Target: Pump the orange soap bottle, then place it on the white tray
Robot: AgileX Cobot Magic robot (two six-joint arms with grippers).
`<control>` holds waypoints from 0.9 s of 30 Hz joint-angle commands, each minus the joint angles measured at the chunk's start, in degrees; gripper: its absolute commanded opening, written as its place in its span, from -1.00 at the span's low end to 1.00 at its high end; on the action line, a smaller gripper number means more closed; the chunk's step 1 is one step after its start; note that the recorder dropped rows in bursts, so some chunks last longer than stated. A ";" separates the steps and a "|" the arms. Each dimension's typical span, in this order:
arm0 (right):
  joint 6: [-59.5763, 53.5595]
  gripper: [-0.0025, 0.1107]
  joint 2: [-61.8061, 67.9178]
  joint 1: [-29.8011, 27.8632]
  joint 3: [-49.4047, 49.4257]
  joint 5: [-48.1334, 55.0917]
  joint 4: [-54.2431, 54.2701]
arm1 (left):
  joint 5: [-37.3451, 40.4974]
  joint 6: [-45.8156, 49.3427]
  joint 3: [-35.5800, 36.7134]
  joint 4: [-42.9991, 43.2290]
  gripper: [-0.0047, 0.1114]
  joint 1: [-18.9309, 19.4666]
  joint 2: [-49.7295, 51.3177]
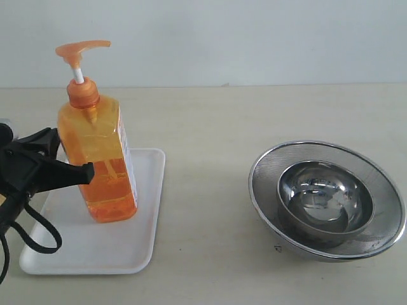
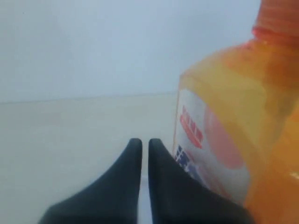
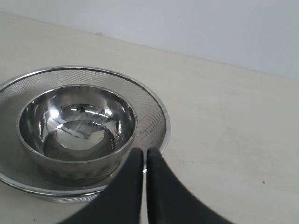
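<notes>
The orange soap bottle (image 1: 98, 159) stands upright on the white tray (image 1: 95, 248), around the middle of its length, with its pump head raised and the white stem showing. My left gripper (image 1: 86, 171) is shut with nothing between its fingers, and its tip is against or just short of the bottle's left side. In the left wrist view the closed gripper (image 2: 145, 142) points past the bottle (image 2: 233, 130), whose white label faces it. My right gripper (image 3: 142, 151) is shut and empty, and is out of the exterior view.
A small steel bowl (image 1: 325, 200) sits inside a wide steel mesh strainer (image 1: 381, 190) on the right of the table. In the right wrist view the bowl (image 3: 77, 116) and the strainer rim (image 3: 156, 109) lie just beyond the fingertips. Black cables hang over the tray's left edge.
</notes>
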 commanded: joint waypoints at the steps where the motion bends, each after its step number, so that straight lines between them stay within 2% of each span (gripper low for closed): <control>1: -0.16 -0.96 -0.25 -0.15 -0.06 -0.44 -0.18 | -0.61 0.24 -1.87 2.75 -0.84 0.50 0.14; 4: -0.16 -0.96 -0.25 -0.15 -0.06 -0.44 -0.18 | -0.61 0.24 -3.80 2.75 -0.84 0.59 0.14; 18: -0.16 -0.96 -0.25 -0.15 -0.06 -0.44 -0.18 | -0.61 2.25 -3.90 3.33 -0.84 0.74 0.14; 22: -0.16 -0.96 -0.25 -0.15 -0.06 -0.44 -0.18 | -0.61 2.25 -3.90 6.84 -0.84 0.74 0.14; 27: -0.16 -0.96 -0.25 -0.15 -0.06 -0.44 -0.18 | -0.61 3.26 -3.90 7.15 -0.84 0.74 0.14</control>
